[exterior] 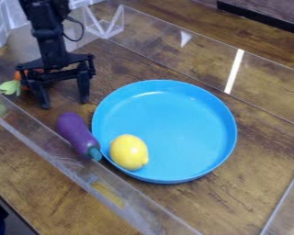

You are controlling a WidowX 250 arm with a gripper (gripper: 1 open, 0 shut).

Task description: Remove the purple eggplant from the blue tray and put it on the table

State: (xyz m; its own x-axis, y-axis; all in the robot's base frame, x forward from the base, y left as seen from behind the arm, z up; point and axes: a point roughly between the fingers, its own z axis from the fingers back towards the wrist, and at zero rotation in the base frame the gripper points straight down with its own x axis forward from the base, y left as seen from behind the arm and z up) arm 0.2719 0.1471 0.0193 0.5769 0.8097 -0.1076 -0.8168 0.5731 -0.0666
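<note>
Already the purple eggplant (77, 134) lay outside the blue tray (175, 99), on the table (266, 197), right beside the tray's left rim. Whether it touched the rim could not be told. Its teal stem cap pointed toward the lower right, next to the yellow lemon (129, 151). Lemon sat inside the tray at the lower-left edge, against the rim. Rest of the tray was bare blue plastic, low raised rim all round.

Gripper (59, 89) stood up-left of the tray, pointing straight down at the tabletop, black fingers spread wide apart, the carrot partly between and behind them. It was clear of the eggplant, which lay below it in the picture and nearer the camera. Black arm rose from it toward the top-left corner.

Green leaves (8, 88) showed at the left edge, just beside the gripper's left finger. The orange body of the carrot was partly hidden behind the gripper.

Table was dark brown wood, glossy, visible grain. A bright white reflection streak (234, 71) sat right of the tray. A clear plastic strip or edge ran diagonally along the near side of the table, passing close under the eggplant. Background at top was blurred, some pale clutter, not identifiable.
</note>
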